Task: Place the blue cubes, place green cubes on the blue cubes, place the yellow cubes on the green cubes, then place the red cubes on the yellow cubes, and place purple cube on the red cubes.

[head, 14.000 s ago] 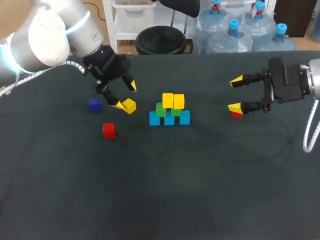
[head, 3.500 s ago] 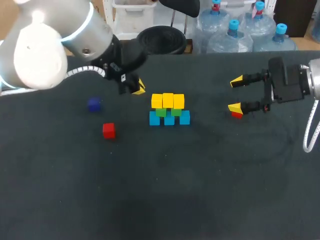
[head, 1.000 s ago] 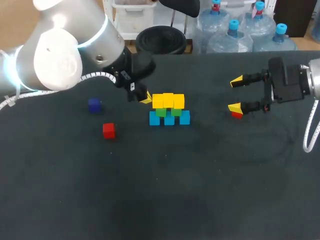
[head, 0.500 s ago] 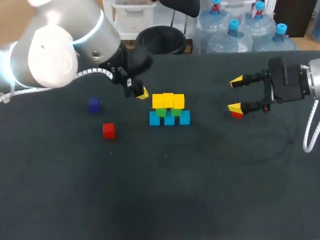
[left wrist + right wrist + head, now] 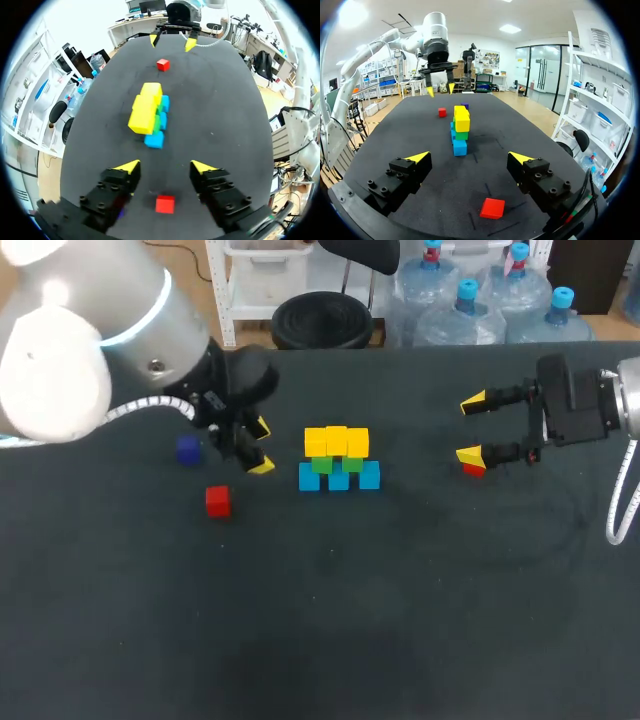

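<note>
The left arm comes in over the dark bench. On the left of the bench, the purple cube sits alone, with a red cube near it and closer to the camera. The left gripper hangs just beside these two, on the side toward the stack, its yellow-tipped fingers spread and holding nothing. In the left wrist view that gripper looks down with the red cube lying on the bench between its open fingers, untouched.

At the middle stands the stack. The blue cubes form a row of three on the bench, the green cubes rest on them, and the yellow cubes form a row of three on top. The stack stands well apart from both grippers.

On the right, the right gripper is spread wide and empty. A second red cube lies on the bench just under its lower finger. The right wrist view shows this red cube between and below the parted fingers of the right gripper, touched by neither.
</note>
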